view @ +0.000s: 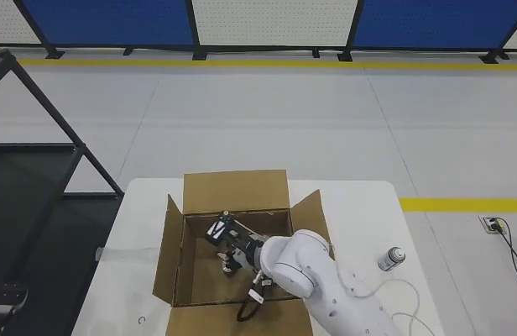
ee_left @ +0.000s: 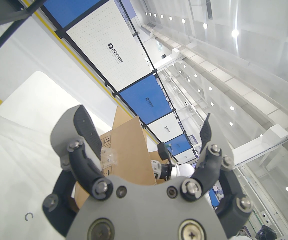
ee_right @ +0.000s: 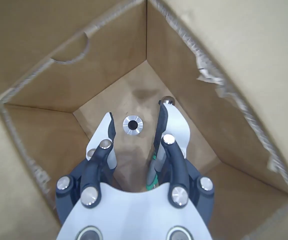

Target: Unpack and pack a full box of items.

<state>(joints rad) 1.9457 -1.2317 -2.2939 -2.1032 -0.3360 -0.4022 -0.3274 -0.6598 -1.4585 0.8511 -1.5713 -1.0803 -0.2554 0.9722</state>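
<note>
Cardboard walls close round the right gripper [ee_right: 136, 111], which hangs deep inside the box [ee_right: 114, 58] with its fingers spread apart and nothing held. On the box floor, between those fingers, stands a small silver metal piece [ee_right: 132, 125] with a dark hole in its top, likely just put down there. The green-and-grey handle of a hand tool lies on the same floor, just beside one finger, and a rounded metal knob [ee_right: 167, 99] sits past that fingertip. The left gripper [ee_left: 144, 114] is outside the box, wide open and empty. A can [view: 392, 259] stands outside the box on the table [view: 141, 252]. Smooth round metal may topple if a finger brushes it, the finger could snag the tool, and the arm might catch a flap and drag the box.
</note>
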